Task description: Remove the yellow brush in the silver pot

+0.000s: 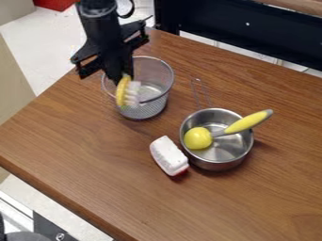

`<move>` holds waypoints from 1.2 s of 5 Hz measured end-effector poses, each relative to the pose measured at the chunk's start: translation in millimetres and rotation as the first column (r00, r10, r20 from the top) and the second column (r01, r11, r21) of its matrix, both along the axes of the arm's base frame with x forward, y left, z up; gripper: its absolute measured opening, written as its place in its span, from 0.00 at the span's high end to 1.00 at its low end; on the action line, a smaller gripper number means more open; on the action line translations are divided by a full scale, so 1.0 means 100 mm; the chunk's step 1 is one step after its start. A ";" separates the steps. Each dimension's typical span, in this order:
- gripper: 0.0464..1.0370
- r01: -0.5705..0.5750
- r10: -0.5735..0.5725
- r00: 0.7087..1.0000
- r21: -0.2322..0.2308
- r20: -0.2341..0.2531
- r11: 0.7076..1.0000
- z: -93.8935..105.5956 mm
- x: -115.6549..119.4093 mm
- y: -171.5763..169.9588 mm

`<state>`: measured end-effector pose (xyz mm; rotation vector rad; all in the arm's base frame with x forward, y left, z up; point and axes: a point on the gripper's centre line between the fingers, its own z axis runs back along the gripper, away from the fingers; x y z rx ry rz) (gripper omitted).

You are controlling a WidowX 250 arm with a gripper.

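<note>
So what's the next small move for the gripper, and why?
Probably carry the yellow brush away from the mesh basket, toward the front left, and down to the open table: the gripper holds it at the basket's mouth, well clear of the silver pot.

Your black arm (99, 21) enters the camera view at the top edge, left of the middle, and hangs steeply down, leaning a little toward the right of the view as it descends. At its lower end your pincer (121, 78) points downward, its narrow fingers drawn in and gripping, while its broad black body spreads out above them on both sides.
</note>
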<state>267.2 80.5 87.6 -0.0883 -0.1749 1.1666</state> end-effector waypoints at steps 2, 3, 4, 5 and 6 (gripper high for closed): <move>0.97 0.073 -0.072 0.997 0.032 -0.021 0.997 -0.27 -0.23 0.19; 0.97 0.101 -0.100 0.995 0.054 -0.031 0.993 -0.45 -0.41 0.30; 0.97 0.142 -0.141 0.990 0.049 -0.013 0.989 -0.57 -0.54 0.32; 0.97 0.121 -0.121 0.993 0.067 -0.016 0.990 -0.60 -0.52 0.32; 0.97 0.112 -0.105 0.992 0.108 -0.068 0.988 -0.82 -0.47 0.26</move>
